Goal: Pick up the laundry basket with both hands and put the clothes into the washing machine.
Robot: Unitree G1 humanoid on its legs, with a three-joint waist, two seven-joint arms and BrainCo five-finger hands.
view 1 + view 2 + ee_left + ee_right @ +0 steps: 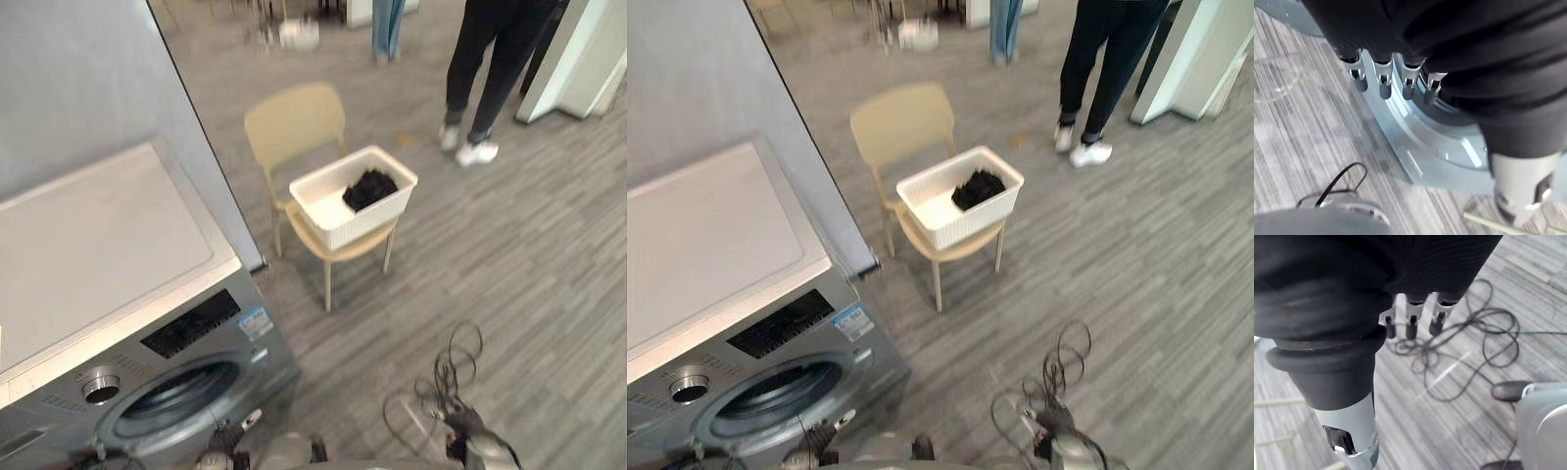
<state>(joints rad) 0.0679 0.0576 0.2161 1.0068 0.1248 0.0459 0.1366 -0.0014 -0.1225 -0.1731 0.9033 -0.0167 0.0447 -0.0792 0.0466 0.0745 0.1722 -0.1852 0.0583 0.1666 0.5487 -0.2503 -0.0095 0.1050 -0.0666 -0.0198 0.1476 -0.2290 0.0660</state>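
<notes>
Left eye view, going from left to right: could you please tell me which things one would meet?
washing machine → laundry basket holding the dark clothes → person's legs

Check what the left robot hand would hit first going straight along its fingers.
Probably the washing machine: the left robot hand points its fingers at the grey front panel by the door ring. How near it is, the view does not settle.
</notes>
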